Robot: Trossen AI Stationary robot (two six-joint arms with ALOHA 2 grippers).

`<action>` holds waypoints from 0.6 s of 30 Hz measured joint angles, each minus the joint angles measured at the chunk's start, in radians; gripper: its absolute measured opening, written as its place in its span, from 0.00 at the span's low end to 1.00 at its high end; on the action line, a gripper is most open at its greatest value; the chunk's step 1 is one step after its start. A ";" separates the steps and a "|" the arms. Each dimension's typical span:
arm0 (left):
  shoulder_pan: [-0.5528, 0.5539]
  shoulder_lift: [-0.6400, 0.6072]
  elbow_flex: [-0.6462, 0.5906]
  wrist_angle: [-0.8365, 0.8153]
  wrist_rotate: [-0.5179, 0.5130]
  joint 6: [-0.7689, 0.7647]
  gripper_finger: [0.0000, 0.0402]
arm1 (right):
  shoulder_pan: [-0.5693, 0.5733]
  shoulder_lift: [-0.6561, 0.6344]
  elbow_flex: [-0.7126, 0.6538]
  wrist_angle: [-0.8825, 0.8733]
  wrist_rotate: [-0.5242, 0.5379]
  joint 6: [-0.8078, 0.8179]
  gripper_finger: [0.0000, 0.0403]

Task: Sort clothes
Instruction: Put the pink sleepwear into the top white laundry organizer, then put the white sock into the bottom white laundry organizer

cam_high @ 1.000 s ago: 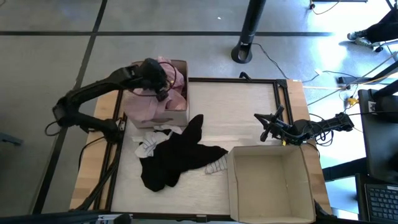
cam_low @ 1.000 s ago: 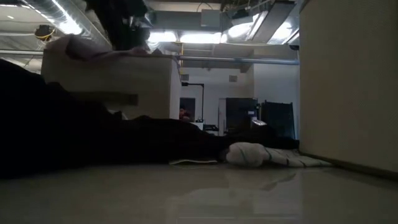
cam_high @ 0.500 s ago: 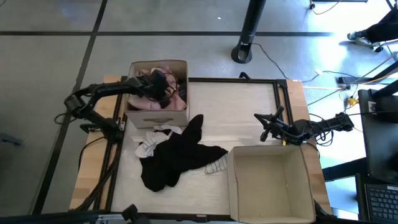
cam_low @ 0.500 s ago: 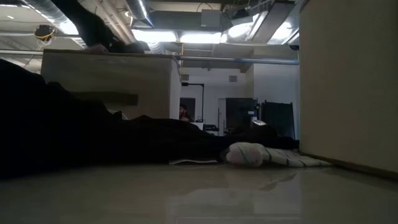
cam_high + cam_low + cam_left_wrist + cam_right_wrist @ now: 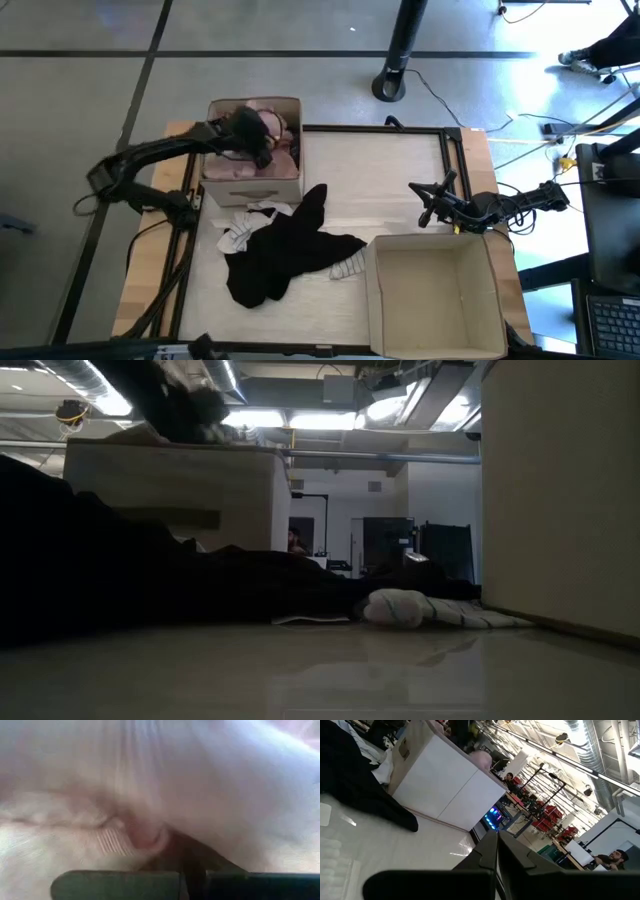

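A pale pink garment fills the tan cardboard box at the table's far left. My left gripper reaches down into that box and is shut on the pink cloth, which fills the left wrist view. A heap of black clothes lies on the table's middle, with a white piece at its left and a white striped piece at its right. My right gripper waits shut and level at the table's right, touching nothing. My left gripper pinches a gathered fold of the pink garment between its two fingers, slanting down from the table's left into the box. The cloth bunches right at the fingertips; how many layers they hold cannot be told. The garment lies in the box, with a little above the rim.
A second, larger open cardboard box stands at the near right; its wall fills the low view's right side. The black heap spreads between the two boxes. A raised dark frame borders the table top.
My left gripper has gone down into the far left box with the pink garment, staying shut. The garment, which hung from the gripper and covered the box's front wall, now lies inside the box.
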 joint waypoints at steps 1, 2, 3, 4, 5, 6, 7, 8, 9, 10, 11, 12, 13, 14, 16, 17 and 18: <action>-0.008 -0.038 0.015 -0.019 -0.003 0.000 0.00 | 0.000 0.000 0.000 0.000 0.000 0.000 0.04; -0.016 -0.076 0.027 -0.033 -0.003 0.000 0.00 | 0.000 0.000 0.000 0.000 0.000 0.000 0.04; -0.024 -0.111 0.039 -0.041 -0.005 -0.001 0.00 | 0.000 0.000 0.000 0.000 0.000 0.000 0.04; -0.033 -0.148 0.046 -0.040 -0.006 -0.002 0.00 | 0.000 0.000 0.000 0.001 0.000 0.000 0.04; -0.044 -0.186 0.051 -0.040 -0.006 -0.003 0.00 | 0.000 0.000 0.000 0.002 0.000 0.000 0.04; -0.056 -0.225 0.054 -0.035 -0.007 -0.003 0.00 | 0.000 0.000 0.000 0.003 0.000 0.000 0.04; -0.068 -0.263 0.055 -0.031 -0.006 -0.003 0.00 | 0.000 0.000 0.000 0.005 0.000 0.000 0.04; -0.085 -0.298 0.055 -0.030 -0.002 -0.004 0.00 | 0.000 0.000 0.000 0.007 0.000 0.000 0.04; -0.103 -0.332 0.055 -0.031 0.005 -0.008 0.00 | 0.000 0.000 -0.001 0.012 0.000 0.000 0.04; -0.125 -0.363 0.055 -0.029 0.012 -0.012 0.00 | 0.000 0.000 -0.001 0.023 0.000 0.000 0.04; -0.148 -0.394 0.055 -0.028 0.023 -0.019 0.00 | 0.000 0.000 -0.002 0.042 -0.001 0.000 0.04; -0.174 -0.424 0.053 -0.021 0.033 -0.023 0.00 | 0.000 0.000 -0.002 0.065 -0.006 0.000 0.04; -0.202 -0.454 0.046 -0.005 0.044 -0.027 0.00 | 0.000 0.000 0.000 0.088 -0.017 0.000 0.04; -0.232 -0.484 0.029 0.023 0.054 -0.033 0.00 | 0.000 0.000 0.006 0.101 -0.033 -0.001 0.04; -0.300 -0.542 -0.020 0.091 0.069 -0.042 0.00 | 0.000 0.000 0.032 0.115 -0.057 -0.002 0.04; -0.335 -0.570 -0.052 0.123 0.073 -0.039 0.00 | 0.000 0.000 0.047 0.119 -0.064 -0.002 0.04; -0.368 -0.598 -0.088 0.156 0.073 -0.036 0.00 | 0.000 0.001 0.062 0.122 -0.067 -0.002 0.04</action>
